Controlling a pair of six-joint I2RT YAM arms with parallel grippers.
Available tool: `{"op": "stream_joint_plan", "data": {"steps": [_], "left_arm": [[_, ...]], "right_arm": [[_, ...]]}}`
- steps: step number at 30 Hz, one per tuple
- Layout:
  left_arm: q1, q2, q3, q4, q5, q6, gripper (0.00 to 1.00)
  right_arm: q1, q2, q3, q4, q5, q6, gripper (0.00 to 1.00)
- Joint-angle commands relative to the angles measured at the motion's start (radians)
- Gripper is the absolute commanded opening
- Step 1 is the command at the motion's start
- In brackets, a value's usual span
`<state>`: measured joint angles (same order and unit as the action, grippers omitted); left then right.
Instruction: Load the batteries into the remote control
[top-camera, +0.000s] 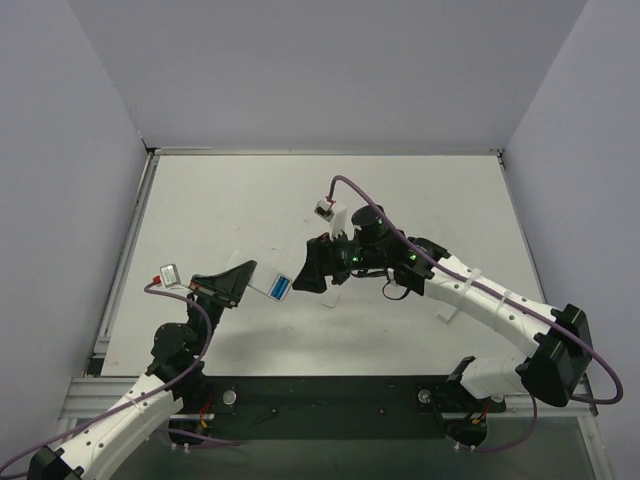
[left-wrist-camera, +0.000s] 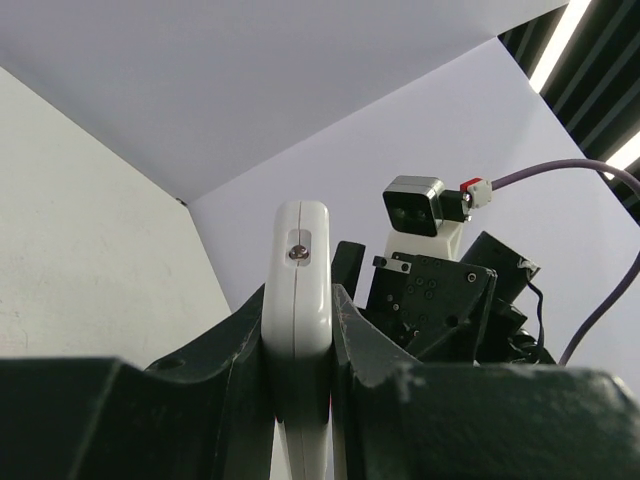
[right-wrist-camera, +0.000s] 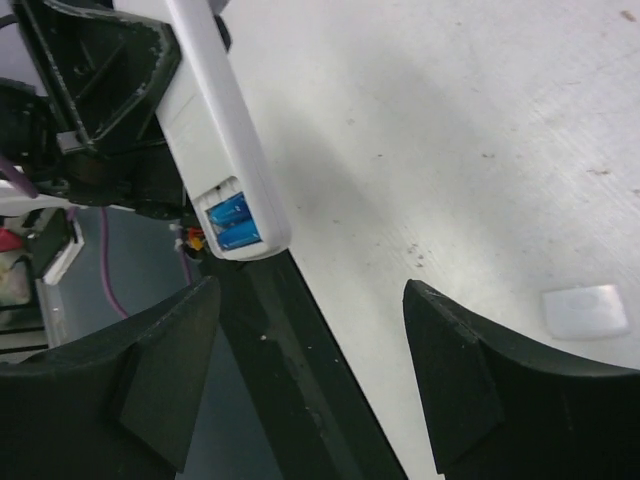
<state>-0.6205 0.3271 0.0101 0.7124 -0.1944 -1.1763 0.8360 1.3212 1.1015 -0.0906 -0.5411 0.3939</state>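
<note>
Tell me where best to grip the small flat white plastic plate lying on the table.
Probably from straight above, pinching the small flat white plastic plate across its long edges: it lies flat on the white table, so only its thin rim is graspable.

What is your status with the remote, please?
Left gripper shut on remote control. Right gripper open, empty. Two batteries sitting in it. White piece loose on table.

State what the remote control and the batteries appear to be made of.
The remote control looks like smooth white moulded plastic, faintly glossy with rounded edges. The batteries show a shiny blue wrap, likely film over metal; the cells beneath are hidden.
</note>
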Motion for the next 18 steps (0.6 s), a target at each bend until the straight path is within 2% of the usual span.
{"op": "stream_joint_plan", "data": {"steps": [1,4,7,18], "left_arm": [[-0.004,0.023,-0.041,0.096,0.006,-0.034,0.00],[-0.004,0.032,-0.039,0.104,0.007,-0.040,0.00],[-0.002,0.033,-0.039,0.113,0.010,-0.045,0.00],[-0.004,0.029,-0.042,0.145,0.010,-0.052,0.00]], "right_arm": [[0.008,0.016,-0.044,0.271,-0.166,0.141,0.69],[0.008,0.047,-0.049,0.351,-0.180,0.198,0.69],[0.005,0.069,-0.061,0.420,-0.183,0.249,0.64],[-0.008,0.116,-0.121,0.554,-0.201,0.368,0.37]]}}
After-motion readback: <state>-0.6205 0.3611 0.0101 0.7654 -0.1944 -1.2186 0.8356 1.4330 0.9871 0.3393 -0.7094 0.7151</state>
